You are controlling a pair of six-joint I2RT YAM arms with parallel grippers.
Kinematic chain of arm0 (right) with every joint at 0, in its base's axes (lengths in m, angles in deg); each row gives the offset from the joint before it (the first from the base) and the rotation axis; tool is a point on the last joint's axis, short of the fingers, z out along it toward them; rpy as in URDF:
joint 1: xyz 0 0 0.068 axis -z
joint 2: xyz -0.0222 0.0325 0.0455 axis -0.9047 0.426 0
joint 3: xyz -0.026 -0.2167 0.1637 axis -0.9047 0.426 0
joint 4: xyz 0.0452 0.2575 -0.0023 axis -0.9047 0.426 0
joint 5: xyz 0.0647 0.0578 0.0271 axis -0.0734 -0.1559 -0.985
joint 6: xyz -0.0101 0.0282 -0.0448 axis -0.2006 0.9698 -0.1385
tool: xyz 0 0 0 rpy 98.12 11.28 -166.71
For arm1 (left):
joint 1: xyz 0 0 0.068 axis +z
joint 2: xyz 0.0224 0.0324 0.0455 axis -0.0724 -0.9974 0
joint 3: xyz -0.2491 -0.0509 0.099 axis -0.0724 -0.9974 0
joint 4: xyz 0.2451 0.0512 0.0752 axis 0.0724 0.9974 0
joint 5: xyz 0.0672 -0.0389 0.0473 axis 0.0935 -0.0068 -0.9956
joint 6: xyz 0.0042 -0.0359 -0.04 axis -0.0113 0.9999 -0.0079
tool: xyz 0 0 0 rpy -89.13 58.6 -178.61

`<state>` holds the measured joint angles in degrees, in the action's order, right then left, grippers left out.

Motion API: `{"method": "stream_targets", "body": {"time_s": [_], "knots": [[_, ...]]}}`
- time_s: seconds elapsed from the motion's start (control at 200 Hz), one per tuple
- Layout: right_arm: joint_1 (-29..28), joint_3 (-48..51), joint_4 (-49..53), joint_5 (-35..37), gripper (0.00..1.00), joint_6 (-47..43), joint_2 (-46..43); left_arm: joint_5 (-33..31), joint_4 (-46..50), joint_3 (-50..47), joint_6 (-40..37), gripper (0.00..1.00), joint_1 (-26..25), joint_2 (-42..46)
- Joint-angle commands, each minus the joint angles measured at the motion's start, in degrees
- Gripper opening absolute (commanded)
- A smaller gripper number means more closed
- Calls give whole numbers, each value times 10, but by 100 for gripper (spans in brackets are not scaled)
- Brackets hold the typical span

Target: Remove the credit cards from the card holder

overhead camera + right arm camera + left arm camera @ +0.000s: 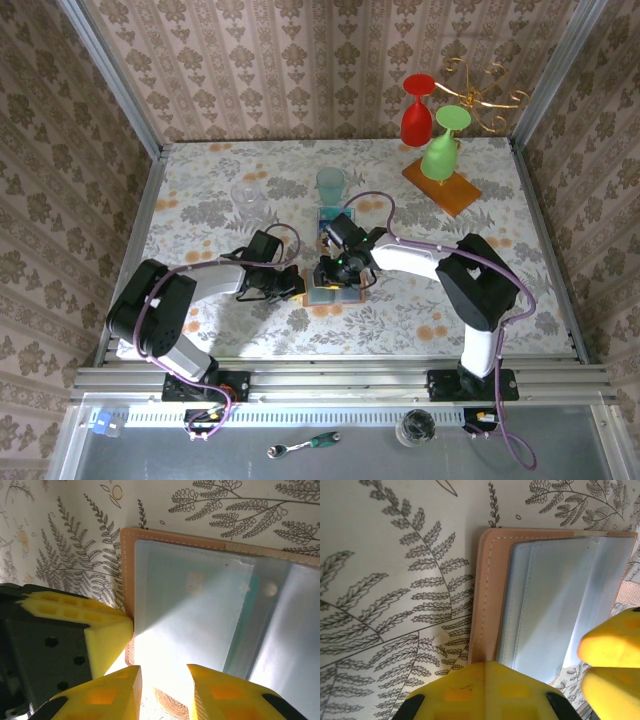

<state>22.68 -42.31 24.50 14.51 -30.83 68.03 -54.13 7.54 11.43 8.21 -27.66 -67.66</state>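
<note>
Your wallet (335,293) lies open and flat on the bench (200,215), pale grey pockets facing up inside a tan stitched border; both arms meet over it. Your left claw (293,285) sits at the wallet's left edge with its fingers nearly shut, pinching that edge; from the left wrist its yellow tip (485,669) lies at the tan border of the wallet (545,595), and from the right wrist the same claw (107,625) touches that border.

Your right claw (335,272) hangs directly over the wallet; from its own wrist the claw (165,672) has its two fingers a little apart, with the bright pocket of the wallet (200,595) visible through the gap; you cannot make out anything gripped in it. The left wrist catches this claw (607,662) above the wallet's far half.

A teal strip, apparently a card (254,587), shows through a translucent pocket near the wallet's fold. A teal cup (330,183) stands beyond the wallet, well apart from it.
</note>
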Motion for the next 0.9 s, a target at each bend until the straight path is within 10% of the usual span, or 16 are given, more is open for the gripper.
{"method": "stream_targets", "body": {"time_s": [0.0, 0.895], "knots": [[-5, -12, -12, -14, 31, 18, 15, -10, 19, 4, -10, 0, 0, -12], [2, 7, 19, 35, 29, 6, 6, -17, 37, 8, -22, 0, 7, -19]]}}
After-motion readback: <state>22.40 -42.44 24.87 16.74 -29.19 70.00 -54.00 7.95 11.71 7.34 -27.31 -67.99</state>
